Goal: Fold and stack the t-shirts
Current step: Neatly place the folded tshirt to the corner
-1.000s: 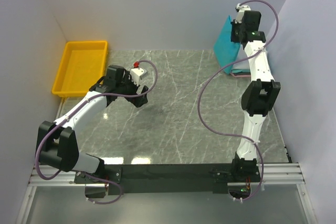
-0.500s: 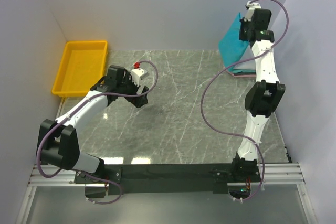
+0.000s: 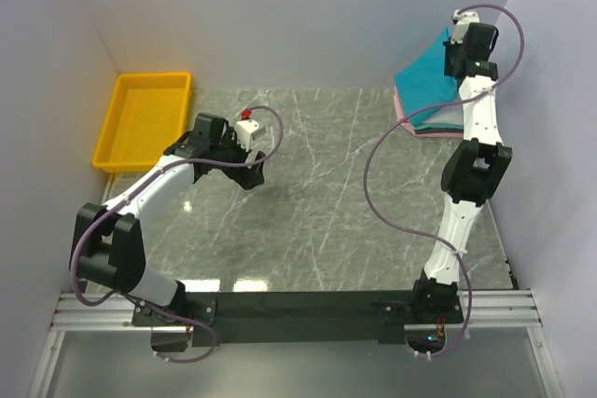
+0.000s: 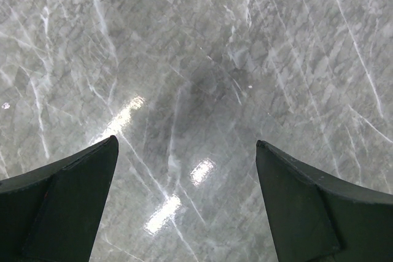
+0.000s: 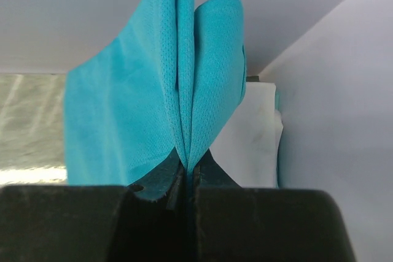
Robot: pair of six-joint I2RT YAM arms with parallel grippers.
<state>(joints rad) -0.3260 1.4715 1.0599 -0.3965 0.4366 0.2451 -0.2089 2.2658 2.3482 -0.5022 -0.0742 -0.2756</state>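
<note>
My right gripper is shut on the folded edge of a teal t-shirt. In the top view that teal t-shirt hangs from the raised right gripper over the stack of t-shirts at the table's far right corner, whose pink one shows at the bottom edge. A white t-shirt lies below the held one in the right wrist view. My left gripper stands wide open over bare marble, nothing between its fingers; in the top view the left gripper hovers left of centre.
A yellow plastic bin stands at the far left of the marble table. White walls close in the back and both sides, the right wall close by the stack. A purple cable loops off the right arm.
The right gripper has carried the teal t-shirt to the right, and the cloth now drapes lower over the stack. The left arm has barely moved.
</note>
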